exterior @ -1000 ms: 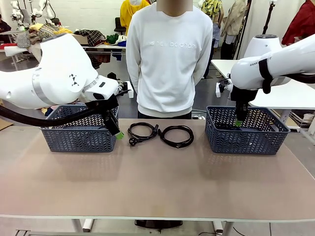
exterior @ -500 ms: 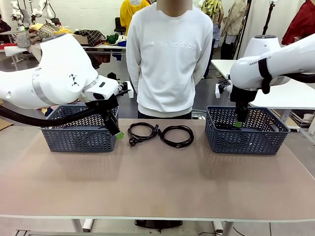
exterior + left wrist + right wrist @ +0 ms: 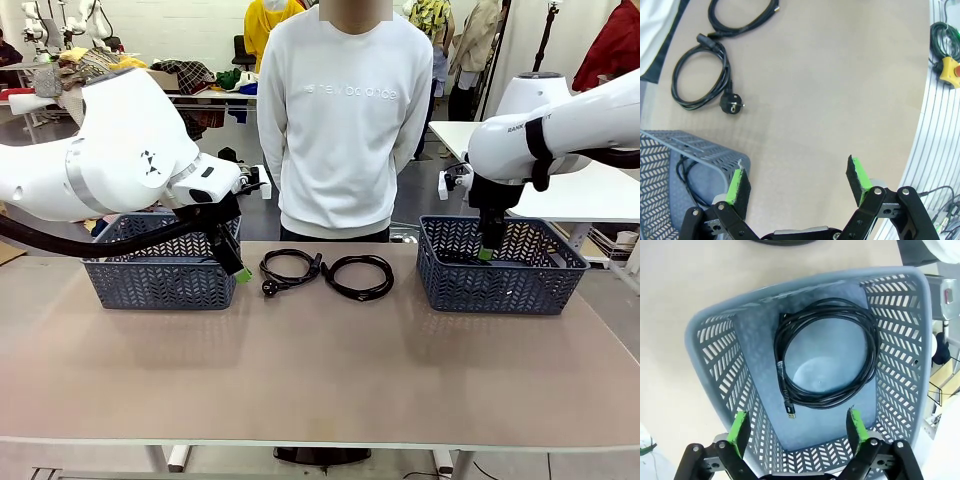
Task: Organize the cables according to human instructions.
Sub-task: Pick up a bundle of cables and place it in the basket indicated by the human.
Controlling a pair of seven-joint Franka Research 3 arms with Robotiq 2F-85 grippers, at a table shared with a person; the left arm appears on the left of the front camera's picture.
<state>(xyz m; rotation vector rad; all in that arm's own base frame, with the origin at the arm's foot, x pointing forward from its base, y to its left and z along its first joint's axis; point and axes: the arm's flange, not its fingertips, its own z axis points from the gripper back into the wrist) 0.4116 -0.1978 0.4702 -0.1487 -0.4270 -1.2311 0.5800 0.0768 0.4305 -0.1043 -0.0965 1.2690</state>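
Two coiled black cables lie side by side on the table between the baskets, one (image 3: 290, 268) ending in a round plug and one (image 3: 360, 276) to its right. The left wrist view shows the round-plug cable (image 3: 697, 75) and the other cable (image 3: 740, 15) ahead of my open left gripper (image 3: 798, 181). That left gripper (image 3: 241, 270) hangs at the right corner of the left basket (image 3: 150, 285), where part of a cable (image 3: 682, 170) lies inside. My right gripper (image 3: 485, 252) is open over the right basket (image 3: 500, 290). A coiled cable (image 3: 825, 355) rests on that basket's (image 3: 715, 350) floor below the open gripper (image 3: 797, 430).
A person in a white sweatshirt (image 3: 340, 120) stands at the table's far edge, arms behind the back. The near half of the table (image 3: 320, 380) is bare. A white table (image 3: 600, 195) stands behind the right basket.
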